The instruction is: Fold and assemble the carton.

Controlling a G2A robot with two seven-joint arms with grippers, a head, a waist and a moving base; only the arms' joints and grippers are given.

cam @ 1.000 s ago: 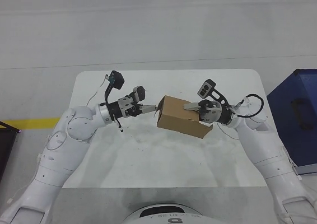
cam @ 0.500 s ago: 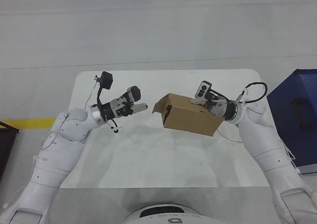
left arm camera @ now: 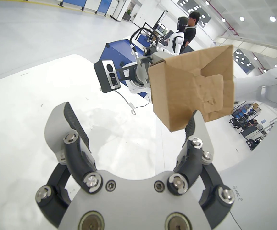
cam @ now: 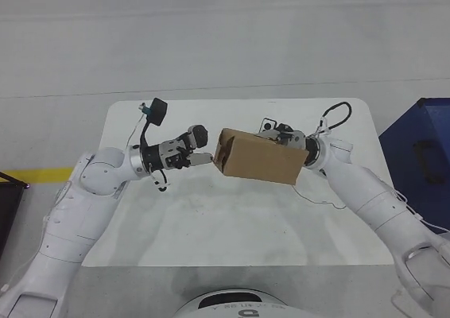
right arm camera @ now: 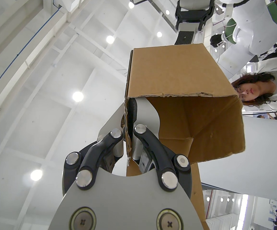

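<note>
Evidently light, crease-prone carton (cam: 258, 156): wall clamped between right gripper (right arm camera: 128, 111) fingers; left gripper (left arm camera: 131, 111) fingers apart, just beside flapped end; best held at wall edges.

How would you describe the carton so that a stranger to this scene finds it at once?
Start at the white table and look over its far half. There the carton is between the right gripper, shut on a wall of its open end, and the open left gripper by its folded end. It is the only brown cardboard thing there.
</note>
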